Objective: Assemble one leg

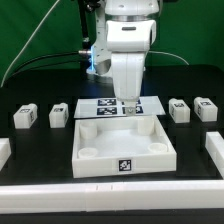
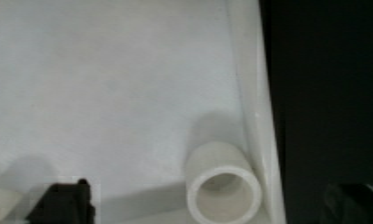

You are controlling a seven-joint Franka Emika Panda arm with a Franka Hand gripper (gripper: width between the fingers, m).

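My fingers (image 2: 62, 203) are wide apart, holding nothing, over the big white square plastic panel (image 1: 95, 140) near its round hole (image 2: 220, 190). Four small white plastic leg blocks sit on the black table (image 1: 30, 150), beside the panel.

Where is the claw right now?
In the exterior view, mid-frame, the claw hangs open over the far edge of the square panel, beside the marker board.

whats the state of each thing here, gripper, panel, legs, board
two-finger gripper: open, empty, low over the panel
large white square raised-rim panel: flat on the table, rim up, no leg fitted
small white stubby leg blocks: loose, two on either side
thin flat white marker board: flat, partly hidden by the arm
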